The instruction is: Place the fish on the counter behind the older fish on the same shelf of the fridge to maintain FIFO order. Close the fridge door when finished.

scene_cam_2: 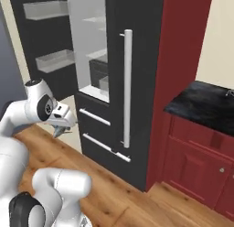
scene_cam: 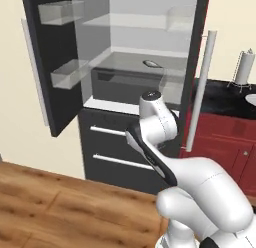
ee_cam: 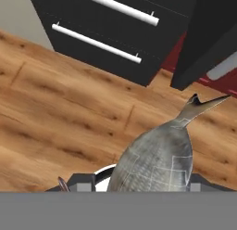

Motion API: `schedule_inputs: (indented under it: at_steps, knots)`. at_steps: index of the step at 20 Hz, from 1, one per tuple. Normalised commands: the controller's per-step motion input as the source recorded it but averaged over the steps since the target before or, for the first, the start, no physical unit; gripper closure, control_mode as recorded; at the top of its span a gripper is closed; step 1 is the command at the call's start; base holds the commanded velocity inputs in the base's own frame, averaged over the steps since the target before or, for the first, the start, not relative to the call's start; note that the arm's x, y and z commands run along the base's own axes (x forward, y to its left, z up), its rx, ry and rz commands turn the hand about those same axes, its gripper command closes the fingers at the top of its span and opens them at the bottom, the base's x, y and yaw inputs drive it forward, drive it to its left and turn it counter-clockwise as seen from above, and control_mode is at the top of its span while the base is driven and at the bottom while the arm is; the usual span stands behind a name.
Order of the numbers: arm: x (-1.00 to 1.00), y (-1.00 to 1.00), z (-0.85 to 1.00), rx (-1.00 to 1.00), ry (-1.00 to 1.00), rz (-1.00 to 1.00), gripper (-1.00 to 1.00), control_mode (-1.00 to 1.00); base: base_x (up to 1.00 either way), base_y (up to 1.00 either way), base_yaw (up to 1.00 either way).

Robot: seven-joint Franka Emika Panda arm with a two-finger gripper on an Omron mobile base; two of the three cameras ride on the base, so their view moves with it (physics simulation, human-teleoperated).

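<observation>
1. We had the fish (ee_cam: 159, 159) pinched in the gripper (scene_cam_2: 61, 128), body between the fingers and tail sticking out past them over the wood floor. The jaws sat well apart, clamped on it, and nothing else touched the fish.

2. In the right base view the gripper hung low, down in front of the fridge (scene_cam: 135, 142), about level with its two drawers. So the fish was well below where it needed to go.

3. The fridge's left door (scene_cam: 47, 67) stood wide open, and the right door (scene_cam_2: 132, 84) with the long silver handle was open too.

4. The older fish (scene_cam: 151, 63) lay on the shelf (scene_cam: 130, 59) inside, toward the right and fairly far back. There wasn't a ton of room behind it by the look of it.

5. How we'd have done this step well, just our take:
   - lift high enough to clear the lower lip of the fridge opening before going in
   - come in through the open left side, not near the right door's edge
   - carry the fish above the older fish instead of sliding along the shelf, so the older one doesn't get shoved
   - set it down behind the older fish and only let go once it's resting on the glass

6. The tail sticking out could easily snag the bin (scene_cam: 69, 74) on the left door.
</observation>
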Motion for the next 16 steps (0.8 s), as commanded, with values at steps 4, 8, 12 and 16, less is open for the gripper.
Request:
schedule_inputs:
  at_steps: [4,8,12,16]
  knots:
    - [0.0,0.0,0.0,0.0,0.0,0.0,1.0,1.0,0.76,0.65,-0.23]
    - [0.0,0.0,0.0,0.0,0.0,0.0,1.0,1.0,0.68,0.54,-0.26]
    - [0.0,0.0,0.0,0.0,0.0,0.0,1.0,1.0,0.64,0.13,-0.3]
    - [0.0,0.0,0.0,0.0,0.0,0.0,1.0,1.0,0.66,0.13,-0.28]
